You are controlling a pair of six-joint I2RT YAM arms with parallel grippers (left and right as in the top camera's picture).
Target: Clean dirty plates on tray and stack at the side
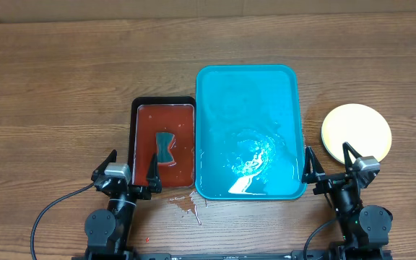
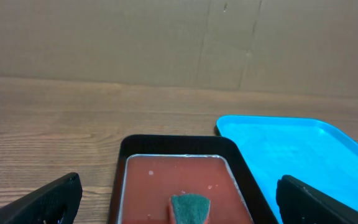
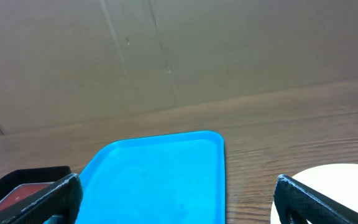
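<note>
Left gripper (image 1: 133, 160) and right gripper (image 1: 327, 155) both released, empty. Tray (image 1: 222, 108) sits bare ahead-left of right gripper, plates (image 1: 356, 131) just ahead-right. Looks like the final step; next move probably only parking.

tray (image 1: 248, 69) sat mid-bench (image 1: 63, 87) | plates (image 1: 357, 132) lay right of it, apart | smaller tray (image 1: 163, 101) just left of it | sponge (image 1: 165, 146) lay in smaller tray

Bright, even light, white glare on the tray (image 1: 244, 94), soft shadows
</note>
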